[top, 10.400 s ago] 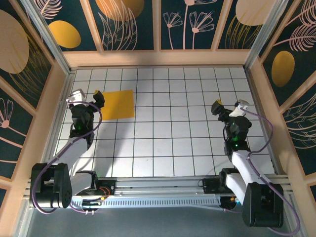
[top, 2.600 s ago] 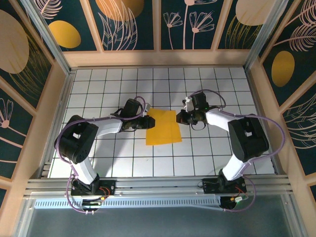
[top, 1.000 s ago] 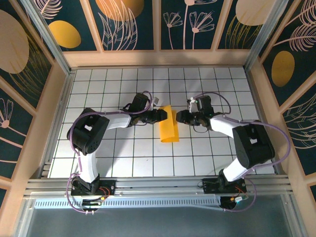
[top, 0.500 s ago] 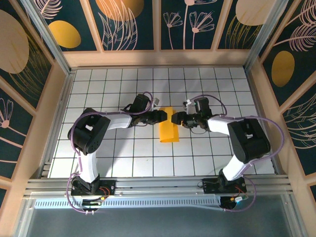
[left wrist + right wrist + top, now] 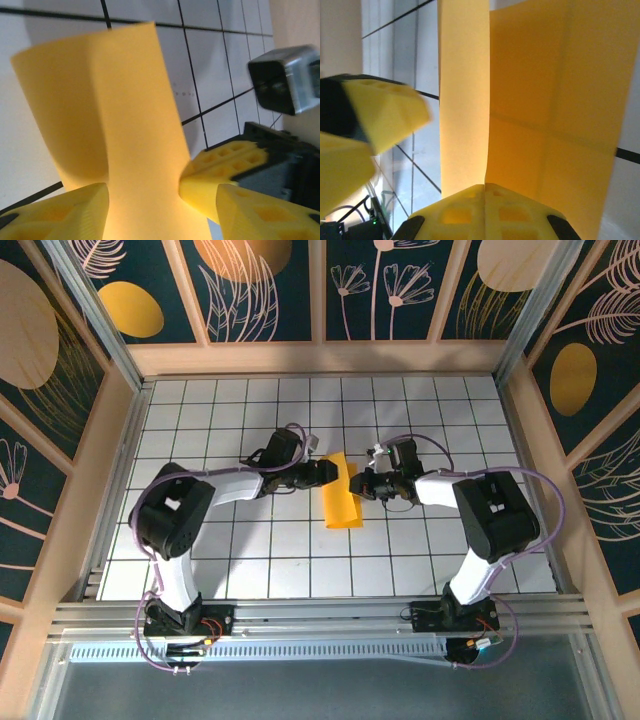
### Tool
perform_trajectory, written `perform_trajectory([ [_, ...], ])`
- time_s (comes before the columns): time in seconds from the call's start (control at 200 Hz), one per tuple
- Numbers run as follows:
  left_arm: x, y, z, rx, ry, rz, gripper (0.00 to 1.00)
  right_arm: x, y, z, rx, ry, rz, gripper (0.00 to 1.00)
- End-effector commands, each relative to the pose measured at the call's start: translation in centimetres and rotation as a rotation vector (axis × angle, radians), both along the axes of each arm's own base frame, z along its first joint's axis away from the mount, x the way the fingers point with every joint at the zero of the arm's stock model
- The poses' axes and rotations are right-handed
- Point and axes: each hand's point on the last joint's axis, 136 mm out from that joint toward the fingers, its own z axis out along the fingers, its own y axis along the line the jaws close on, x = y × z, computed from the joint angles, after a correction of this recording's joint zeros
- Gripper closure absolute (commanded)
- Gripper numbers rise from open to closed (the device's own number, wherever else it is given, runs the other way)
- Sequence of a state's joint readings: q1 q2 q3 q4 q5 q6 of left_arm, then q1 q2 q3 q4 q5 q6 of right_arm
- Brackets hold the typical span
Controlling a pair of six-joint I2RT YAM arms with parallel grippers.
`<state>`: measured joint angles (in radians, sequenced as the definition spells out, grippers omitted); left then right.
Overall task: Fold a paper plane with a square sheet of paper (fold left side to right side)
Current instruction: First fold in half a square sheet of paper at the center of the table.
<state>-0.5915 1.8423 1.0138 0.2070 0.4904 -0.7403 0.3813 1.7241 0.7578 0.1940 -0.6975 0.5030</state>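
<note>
The square sheet of paper [image 5: 342, 502] sits mid-counter [image 5: 250, 540] between both arms, its left side curled up and over toward the right, not pressed flat; the left fingers [image 5: 60, 212] stand apart, the raised flap passing loosely between them; the right fingers [image 5: 465, 212] are pressed together, pinching the paper's edge.

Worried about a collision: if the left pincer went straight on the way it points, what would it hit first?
The orange sheet, standing between the jaws of the left pincer; just beyond it, probably the right pincer.
</note>
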Motion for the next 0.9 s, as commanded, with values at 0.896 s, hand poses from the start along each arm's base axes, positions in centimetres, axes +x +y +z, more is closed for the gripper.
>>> perform_trajectory([
  [0.896,-1.5,-0.1,-6.9,0.219,0.115,0.031,0.54,0.4,-1.9,-2.3,-0.15,0.038,-0.062,0.98],
])
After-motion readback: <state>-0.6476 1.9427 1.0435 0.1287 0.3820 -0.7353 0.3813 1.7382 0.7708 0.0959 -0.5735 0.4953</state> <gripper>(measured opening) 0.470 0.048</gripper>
